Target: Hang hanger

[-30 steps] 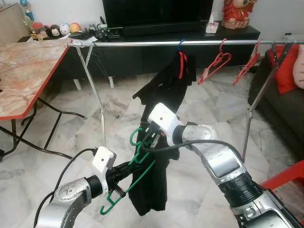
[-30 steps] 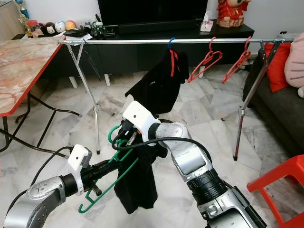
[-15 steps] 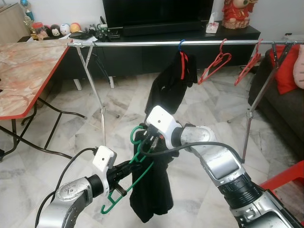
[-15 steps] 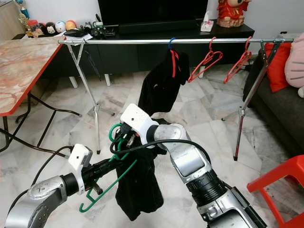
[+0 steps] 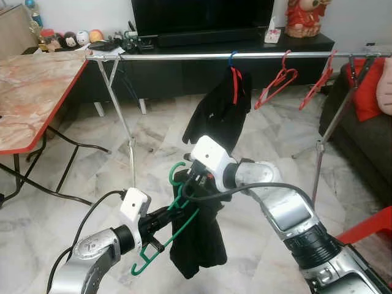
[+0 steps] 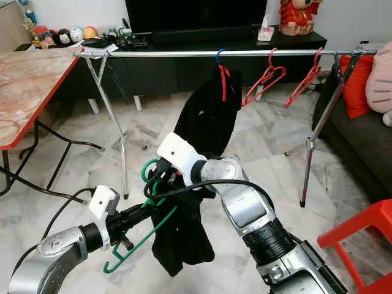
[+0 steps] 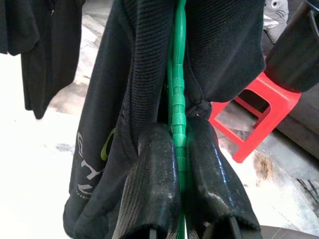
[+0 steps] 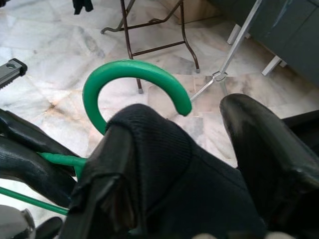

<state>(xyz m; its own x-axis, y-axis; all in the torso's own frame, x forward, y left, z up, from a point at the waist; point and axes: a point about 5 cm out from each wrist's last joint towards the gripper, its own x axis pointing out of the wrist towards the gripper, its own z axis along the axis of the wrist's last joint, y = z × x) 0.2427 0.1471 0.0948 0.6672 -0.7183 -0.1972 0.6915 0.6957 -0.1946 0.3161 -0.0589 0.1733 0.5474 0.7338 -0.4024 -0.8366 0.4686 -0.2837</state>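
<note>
Green plastic is what you are managing: the green hanger (image 5: 173,229) hangs low between both arms in the left eye view, a black garment (image 5: 199,236) draped over it, well short of the silver rail (image 5: 184,56) beyond. On that rail another black garment (image 5: 220,110) and two red hangers (image 5: 277,82) already hang, so I judge the bare stretch nearer the table (image 5: 30,92) to be your best target.

From the right eye view, the left gripper (image 6: 125,225) holds the hanger's shoulder while the right gripper (image 6: 160,177) sits at the neck, just under the hook (image 6: 149,168).

Along the left wrist view, the fingers (image 7: 154,189) are pressed together on the green shoulder, cloth bunched on either side. Keep that pinch firm.

Through the right wrist view, the right gripper's fingers (image 8: 264,149) are spread around the cloth-wrapped neck, and whether they truly clamp it I cannot tell. The hook's open curve stands clear above the fabric; keep it uncovered and upright as you lift, and raise both arms together so the garment does not slide.
</note>
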